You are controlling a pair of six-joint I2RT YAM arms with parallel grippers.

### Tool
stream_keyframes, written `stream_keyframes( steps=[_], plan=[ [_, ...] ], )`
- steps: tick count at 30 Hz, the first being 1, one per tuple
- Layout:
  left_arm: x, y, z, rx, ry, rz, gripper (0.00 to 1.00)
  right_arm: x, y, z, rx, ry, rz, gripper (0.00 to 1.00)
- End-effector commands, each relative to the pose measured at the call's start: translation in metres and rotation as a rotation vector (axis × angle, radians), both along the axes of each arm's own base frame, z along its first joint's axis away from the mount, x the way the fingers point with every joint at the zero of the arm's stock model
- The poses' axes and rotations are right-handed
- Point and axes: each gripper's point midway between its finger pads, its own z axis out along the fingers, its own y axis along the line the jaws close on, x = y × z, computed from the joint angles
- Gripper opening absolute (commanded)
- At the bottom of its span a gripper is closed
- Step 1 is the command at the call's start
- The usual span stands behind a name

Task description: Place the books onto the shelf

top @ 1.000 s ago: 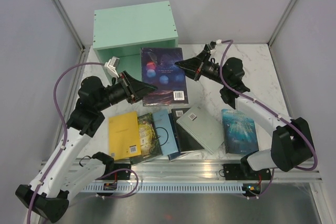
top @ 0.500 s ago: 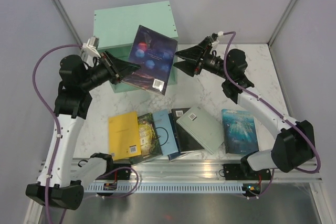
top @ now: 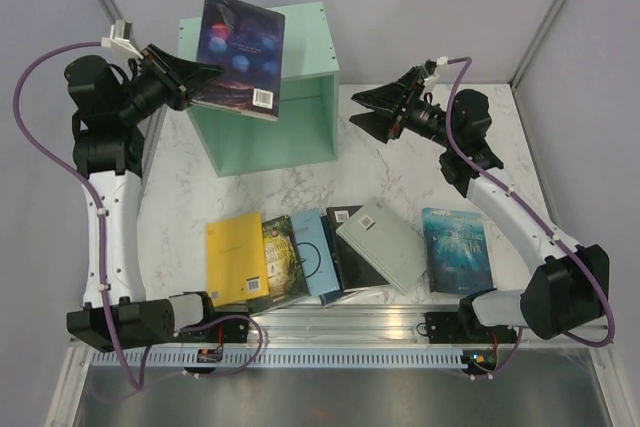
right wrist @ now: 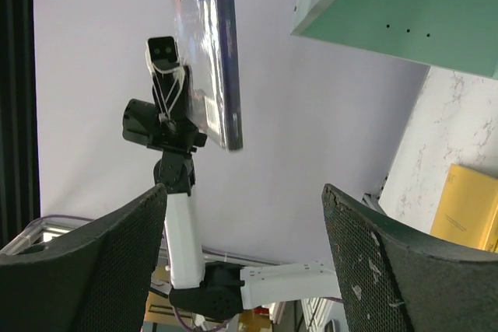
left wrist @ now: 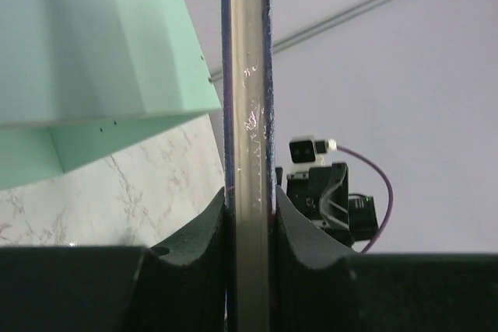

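Your left gripper (top: 203,88) is clenched on the dark blue starry book (top: 240,50). It pinches the book across its thickness at one edge, and the left wrist view shows both pads tight against the covers. The book hangs in the air, over the top left part of the shelf (top: 305,42), and it is not yet inside. The shelf opening faces the arms, and I see no book in it. Your right gripper (top: 372,113) is released, with the jaws wide and nothing between them. It hovers just to the right of the shelf.

I judge this paperback to be light and thin, so weight is no problem. It is not stiff, however, and the glossy cover may slip. Held by one edge only, it can droop or turn in the grip. A hold near the spine probably gives the firmest bite.

The count: one shelf and seven books. One is in the claw and six lie on the table (top: 400,162). Five overlap in a row (top: 300,257) and one teal-blue book (top: 455,247) lies apart at the right.
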Motion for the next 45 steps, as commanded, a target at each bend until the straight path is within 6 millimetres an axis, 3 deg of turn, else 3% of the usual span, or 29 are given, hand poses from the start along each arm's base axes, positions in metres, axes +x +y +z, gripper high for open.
stream_keyframes(
  steps=[1,5,9,12,14,23,27,31,34,35,40,42,45],
  plan=[
    [0.005,0.018,0.06,-0.015,-0.172,0.039,0.02,-0.01,-0.004,0.007,-0.008,-0.044,0.014,0.84],
    [0.046,0.051,0.046,-0.029,-0.116,0.126,0.02,-0.011,-0.005,-0.001,-0.025,-0.026,0.013,0.84],
    [0.067,0.061,0.031,-0.013,-0.09,0.146,0.02,-0.011,-0.007,-0.007,-0.042,-0.013,0.013,0.83],
    [0.099,0.073,-0.007,0.008,-0.003,0.166,0.02,-0.011,-0.008,-0.015,-0.061,0.0,0.012,0.83],
    [0.109,0.076,-0.019,0.006,0.029,0.169,0.02,-0.011,-0.009,-0.018,-0.063,0.008,0.014,0.83],
    [0.125,0.093,-0.055,0.042,0.135,0.254,0.02,-0.01,-0.012,-0.035,-0.094,0.035,0.01,0.82],
    [0.129,0.114,-0.065,0.072,0.182,0.405,0.02,-0.01,-0.013,-0.036,-0.094,0.039,0.006,0.82],
    [0.135,0.117,-0.072,0.072,0.204,0.412,0.02,-0.009,-0.012,-0.037,-0.097,0.04,0.006,0.81],
    [0.141,0.111,-0.074,0.079,0.201,0.356,0.27,-0.01,-0.012,-0.038,-0.1,0.041,0.009,0.81],
    [0.14,0.108,-0.071,0.086,0.188,0.326,0.45,-0.009,-0.012,-0.038,-0.1,0.039,0.007,0.81],
    [0.13,0.104,-0.065,0.138,0.175,0.287,0.99,-0.012,-0.013,-0.042,-0.11,0.043,0.005,0.81],
    [0.118,0.109,-0.057,0.184,0.157,0.305,1.0,-0.014,-0.014,-0.046,-0.123,0.045,0.003,0.81],
    [0.092,0.133,-0.07,0.239,0.256,0.411,1.0,-0.016,-0.017,-0.057,-0.177,0.036,-0.004,0.81]
  ],
)
